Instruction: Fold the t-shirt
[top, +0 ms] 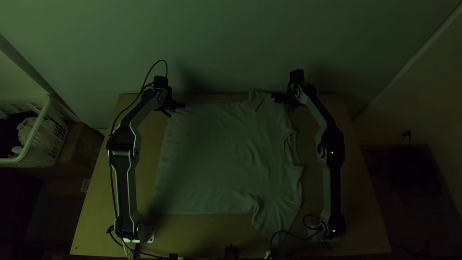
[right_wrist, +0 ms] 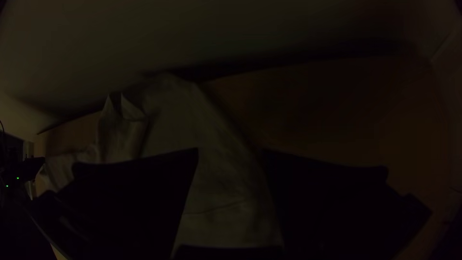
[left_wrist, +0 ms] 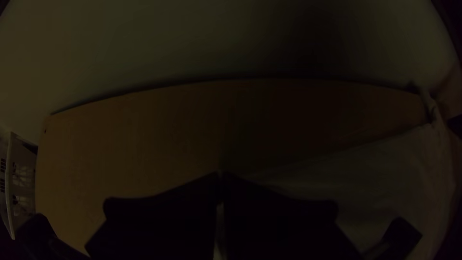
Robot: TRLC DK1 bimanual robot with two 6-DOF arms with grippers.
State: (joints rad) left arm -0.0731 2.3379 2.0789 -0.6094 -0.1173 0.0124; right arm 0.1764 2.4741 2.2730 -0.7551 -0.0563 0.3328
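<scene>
Readable texts, labels, brands, numbers and signs: none legible.
</scene>
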